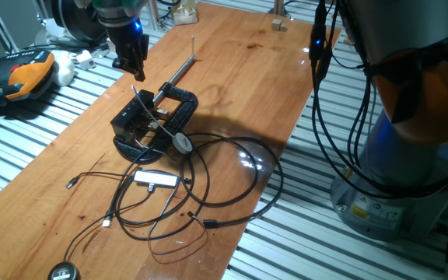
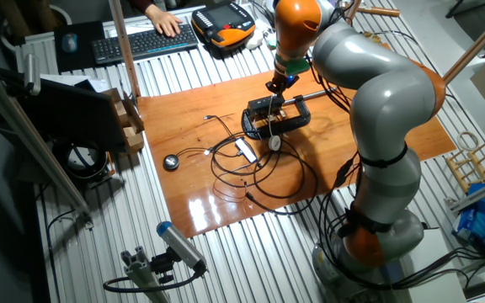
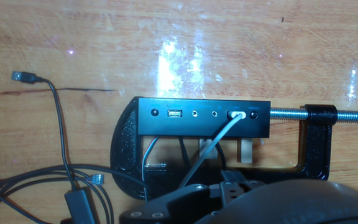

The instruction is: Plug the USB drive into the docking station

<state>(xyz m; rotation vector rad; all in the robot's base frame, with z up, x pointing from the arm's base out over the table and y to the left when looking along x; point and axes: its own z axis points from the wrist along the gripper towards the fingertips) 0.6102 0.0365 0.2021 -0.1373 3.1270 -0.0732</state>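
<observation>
While end effector (image 1: pixel 137 71) hovers, docking station (image 3: pixel 202 117) clamped on table (image 1: pixel 239 85)

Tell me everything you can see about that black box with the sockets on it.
The docking station is a black, boxy device lying on the wooden table, held in a black C-shaped clamp. Its face shows a row of ports, including an empty USB socket and small round jacks. A grey cable is plugged into one port. The gripper hovers above it.
</observation>
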